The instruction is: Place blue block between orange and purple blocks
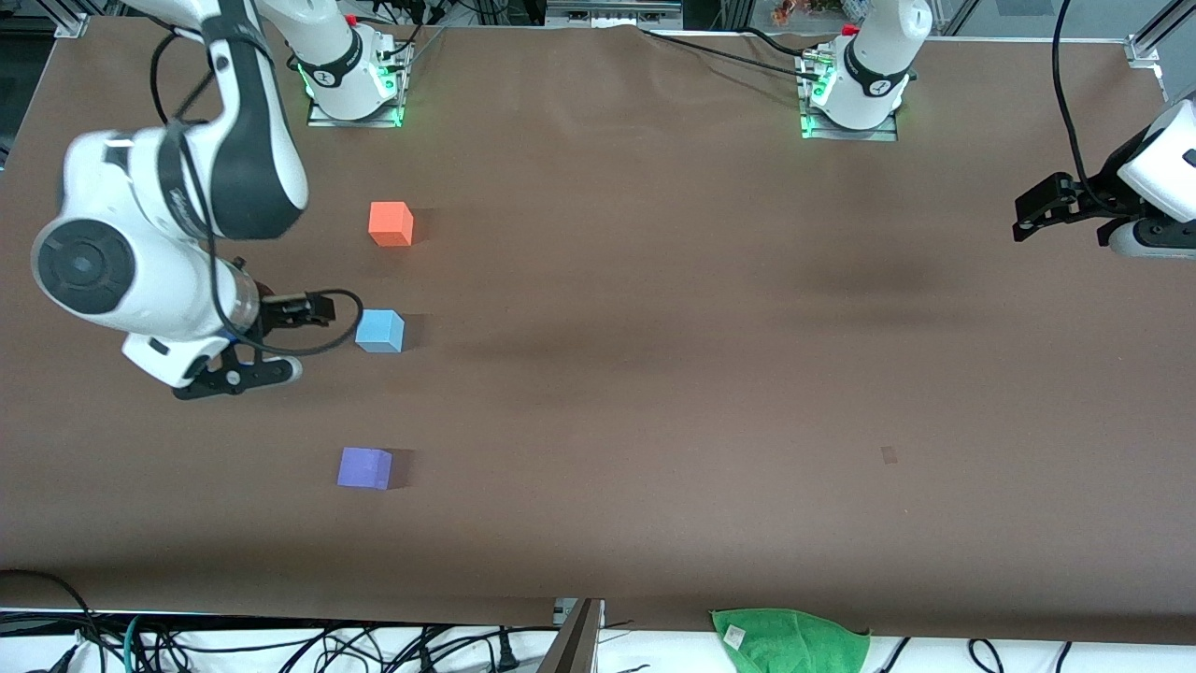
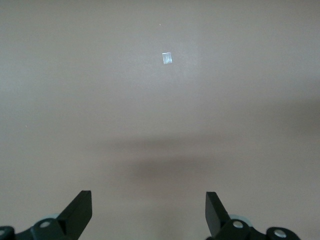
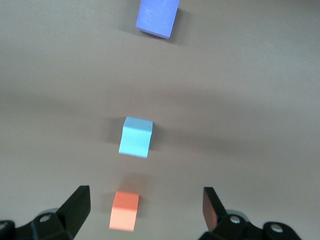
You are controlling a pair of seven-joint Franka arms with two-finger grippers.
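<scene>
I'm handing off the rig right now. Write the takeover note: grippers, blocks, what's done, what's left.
Right gripper: open, empty, high above the table.
Left gripper: open, empty, waiting at its own end of the table.
Blocks: orange block, blue, purple block in one line, blue in the middle, gaps on both sides.
Done: placement appears complete.
Left: pull the right arm clear.

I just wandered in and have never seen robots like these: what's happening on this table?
Two robot arms share a brown table. Three cubes lie in a row: the blue block sits between the orange block and the purple block, touching neither. The right gripper is high above the table with fingers open, holding nothing. The left gripper waits, open and empty, at the left arm's end of the table.
</scene>
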